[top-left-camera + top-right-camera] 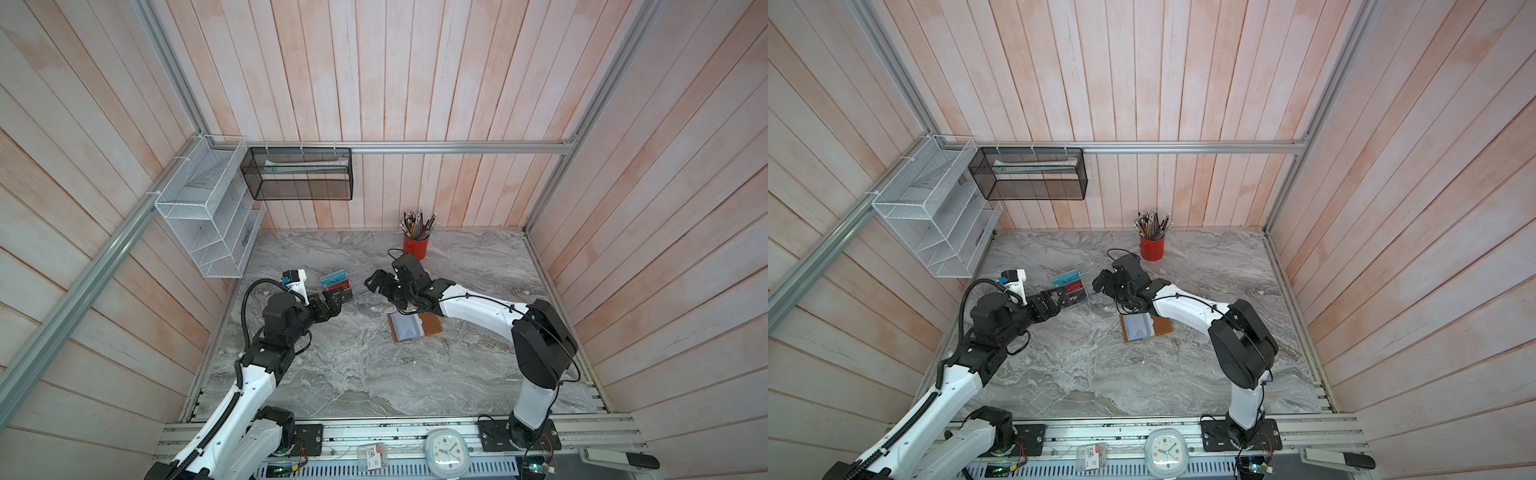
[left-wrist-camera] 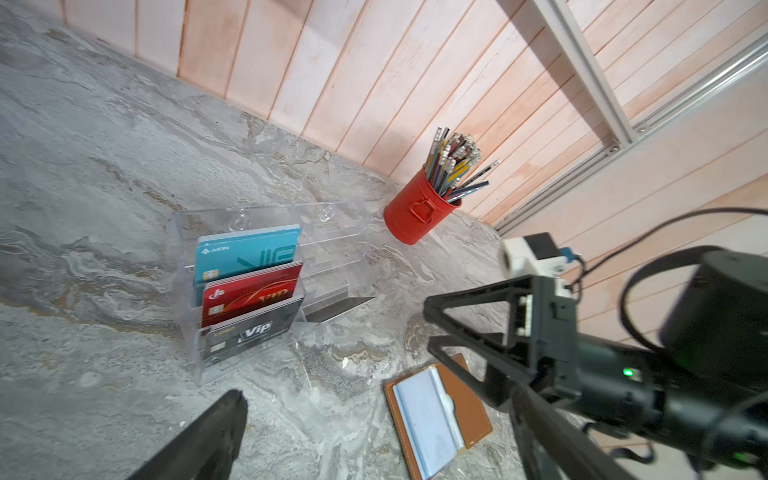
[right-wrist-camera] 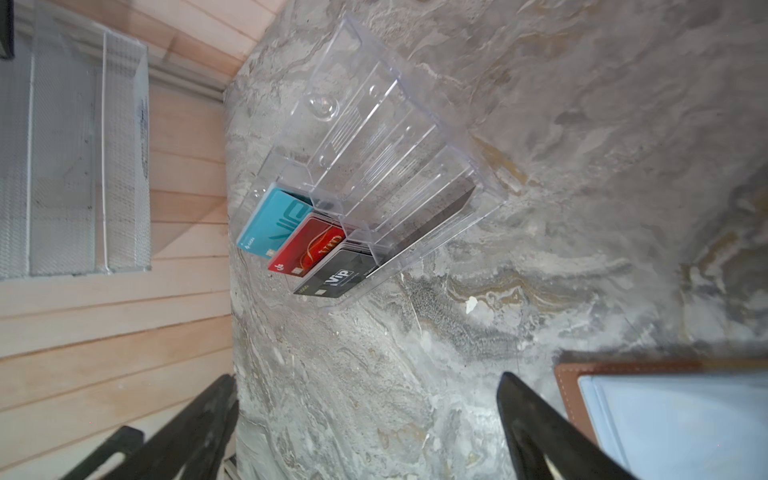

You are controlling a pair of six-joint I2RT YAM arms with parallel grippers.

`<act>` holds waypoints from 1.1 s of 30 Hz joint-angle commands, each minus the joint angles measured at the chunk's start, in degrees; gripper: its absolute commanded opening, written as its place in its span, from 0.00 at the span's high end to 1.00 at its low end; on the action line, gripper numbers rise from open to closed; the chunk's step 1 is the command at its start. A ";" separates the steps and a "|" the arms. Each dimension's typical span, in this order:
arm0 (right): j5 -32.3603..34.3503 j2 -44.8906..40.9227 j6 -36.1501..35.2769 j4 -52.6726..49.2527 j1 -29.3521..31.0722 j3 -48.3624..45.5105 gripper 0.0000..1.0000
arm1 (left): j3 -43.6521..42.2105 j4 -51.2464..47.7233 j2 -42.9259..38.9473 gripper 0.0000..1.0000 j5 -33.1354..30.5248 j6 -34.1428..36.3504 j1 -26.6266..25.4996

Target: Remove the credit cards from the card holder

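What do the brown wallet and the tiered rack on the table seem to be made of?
Wallet: probably leather or imitation, matte tan with pale edge stitching; its inner sleeves look like soft translucent plastic. Rack: hard clear plastic, likely acrylic; glossy, table shows through.

bench (image 1: pixel 357 374): looked like grey veined stone, smooth
card holder (image 1: pixel 432 326): was tan matt leather; sleeves (image 1: pixel 405 328) pale plastic
rack (image 2: pixel 332 249): was clear glossy plastic
pencil cup (image 2: pixel 409 220): was red painted metal

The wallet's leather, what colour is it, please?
The wallet is tan-brown, clearest in the left wrist view.
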 commanded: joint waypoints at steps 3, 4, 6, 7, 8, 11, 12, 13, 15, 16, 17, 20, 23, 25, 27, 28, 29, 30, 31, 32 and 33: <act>-10.50 5.40 -8.65 14.59 0.51 -1.63 0.02 | -2.32 5.34 -0.15 0.00 6.02 -4.35 0.28; -11.26 6.21 -9.26 15.41 0.51 -1.25 0.02 | -2.54 5.37 -0.19 0.00 6.19 -4.93 0.30; -12.05 8.12 -10.82 14.69 0.51 0.88 0.02 | -3.30 5.38 -0.82 0.00 6.58 -6.03 0.36; -12.04 8.81 -10.90 14.39 0.32 1.61 0.02 | -3.75 5.53 -1.16 0.00 6.53 -6.58 0.44; -12.52 9.63 -10.52 14.50 0.02 2.11 0.02 | -4.23 5.63 -1.64 0.00 6.51 -7.48 0.75; -15.32 11.57 -9.75 16.42 -1.10 2.92 0.02 | -5.89 6.60 -2.34 0.00 7.74 -10.19 1.94; -15.63 12.12 -9.76 16.52 -1.29 3.43 0.02 | -6.37 7.15 -2.34 0.00 8.77 -10.89 2.30; -15.88 12.58 -9.71 16.49 -1.48 3.94 0.02 | -6.71 7.35 -2.27 0.00 9.34 -11.44 2.63; -17.21 13.63 -9.29 17.25 -2.07 4.53 0.02 | -7.42 7.42 -2.16 0.00 10.98 -12.42 3.44; -17.61 13.98 -8.90 17.77 -2.36 4.56 0.02 | -7.76 7.21 -2.18 0.00 11.53 -12.65 3.69; -18.07 14.25 -8.55 18.39 -2.64 4.63 0.02 | -8.16 6.88 -2.10 0.00 11.73 -13.06 4.09; -19.03 15.63 -8.63 17.95 -3.09 6.54 0.02 | -9.00 5.81 -2.01 0.00 12.28 -13.46 5.26; -19.26 16.71 -8.64 17.73 -3.16 8.19 0.02 | -9.71 5.28 -1.73 0.00 12.82 -13.63 6.36; -19.77 17.48 -8.49 17.69 -3.20 9.30 0.02 | -9.93 5.03 -1.48 0.00 13.45 -13.63 6.97; -19.80 18.33 -8.40 17.18 -3.26 10.73 0.02 | -10.06 4.67 -1.54 0.00 13.68 -13.45 7.43; -19.79 18.66 -8.36 16.86 -3.27 11.29 0.02 | -10.11 4.42 -1.62 0.00 13.72 -13.33 7.60; -19.80 19.02 -8.42 16.58 -3.27 11.78 0.02 | -10.19 4.24 -1.83 0.00 13.79 -13.28 7.74; -19.78 19.22 -8.19 16.64 -3.35 11.94 0.02 | -10.20 4.11 -1.84 0.00 13.83 -13.11 8.04; -19.73 19.33 -8.04 16.87 -3.43 12.06 0.02 | -10.19 4.00 -1.93 0.00 13.92 -13.02 8.21; -19.83 19.56 -7.95 16.88 -3.63 12.29 0.02 | -10.20 3.91 -1.95 0.00 14.13 -12.93 8.43; -19.92 19.73 -7.82 16.93 -3.65 12.53 0.02 | -10.20 3.89 -1.96 0.00 14.31 -12.93 8.50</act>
